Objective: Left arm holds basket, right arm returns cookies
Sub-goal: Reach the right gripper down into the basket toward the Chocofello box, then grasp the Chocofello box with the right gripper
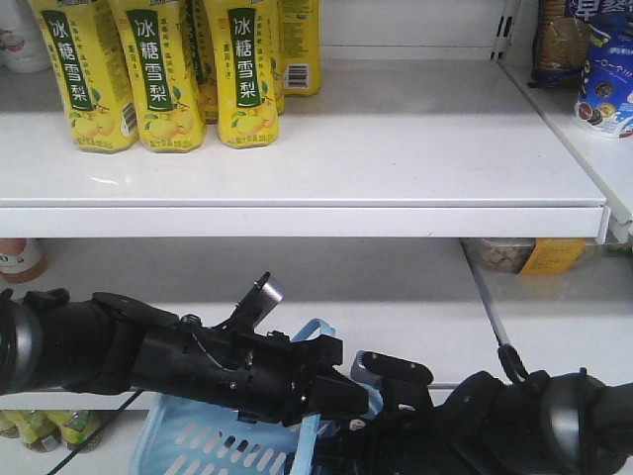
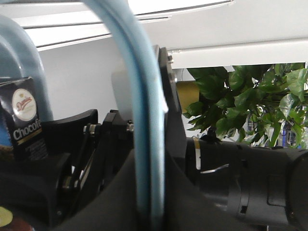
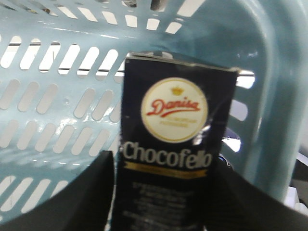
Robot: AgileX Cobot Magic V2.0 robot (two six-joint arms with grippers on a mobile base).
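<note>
Basket hung by its handle, with the left hand clamped round that loop, low in front of a white shelf: holding half of the task judged in place. Cookies upright inside the basket against a slotted wall, flanked on both sides by the black fingers of the right hand, apparently closed on the carton's sides; not yet lifted out. Left to do, judging by these views: raising the carton past the rim, carrying it to a shelf, setting it down, letting go. Proper shelf spot not shown. Around: yellow bottles crowding the left part of the upper shelf, snack tubs on the side shelf at right, a green plant behind in the left wrist view. In the way: handle loop arching over the basket, left hand just beside the right arm, and the shelf's front edge overhead, together calling for a narrow, careful way out.
</note>
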